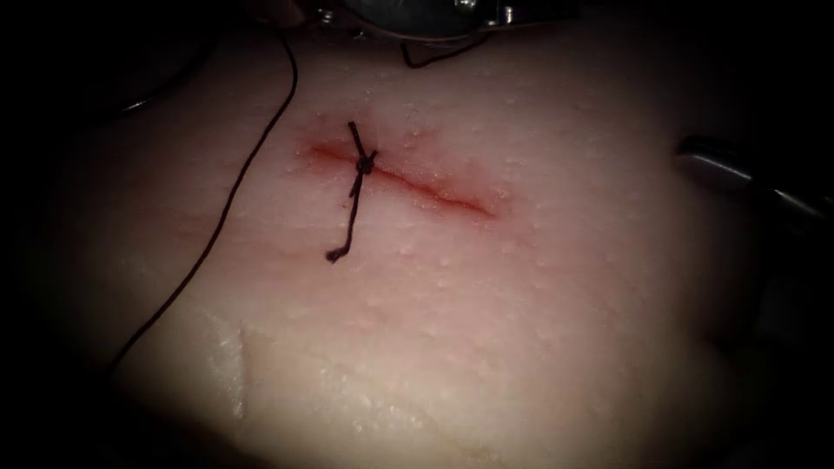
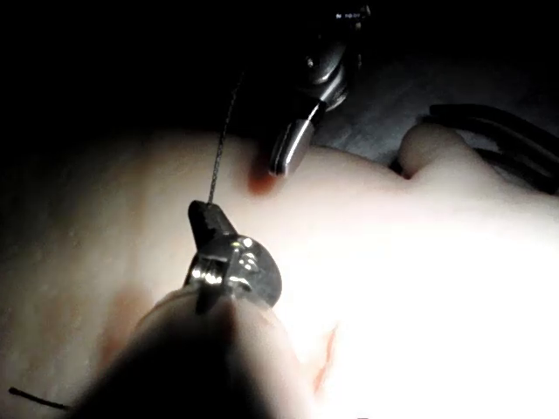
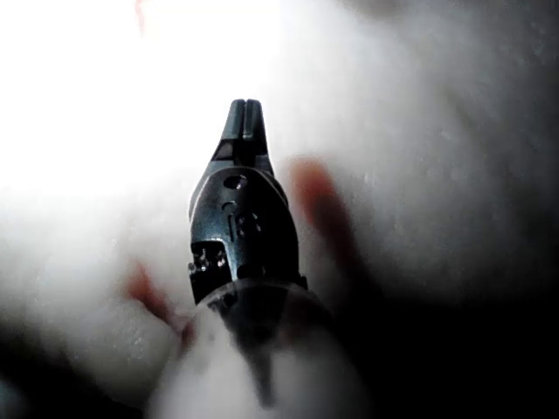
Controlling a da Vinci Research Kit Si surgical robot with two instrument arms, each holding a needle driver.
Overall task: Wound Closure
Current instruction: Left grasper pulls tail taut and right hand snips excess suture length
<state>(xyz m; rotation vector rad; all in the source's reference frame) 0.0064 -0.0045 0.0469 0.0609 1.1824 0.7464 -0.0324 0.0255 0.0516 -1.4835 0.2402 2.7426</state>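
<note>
The cut (image 1: 408,178) runs across the tissue (image 1: 486,330) with red fluid along it. One knotted stitch (image 1: 365,162) crosses its left part, with two short cut tails. My left tool (image 2: 205,214) has its jaws shut on the long thread (image 2: 223,140). In the endoscope view this thread (image 1: 234,182) trails from the top edge down over the tissue left of the cut. My right tool (image 3: 246,113) hovers over the tissue with jaws shut and nothing in them; its tip (image 1: 708,156) sits far right of the cut.
The left tool's metal wrist (image 1: 417,10) lies at the top edge, with a short loop of thread (image 1: 426,59) beneath it. The right tool (image 2: 293,144) also appears beyond my left jaws. The tissue's front edge (image 1: 234,365) drops off at lower left.
</note>
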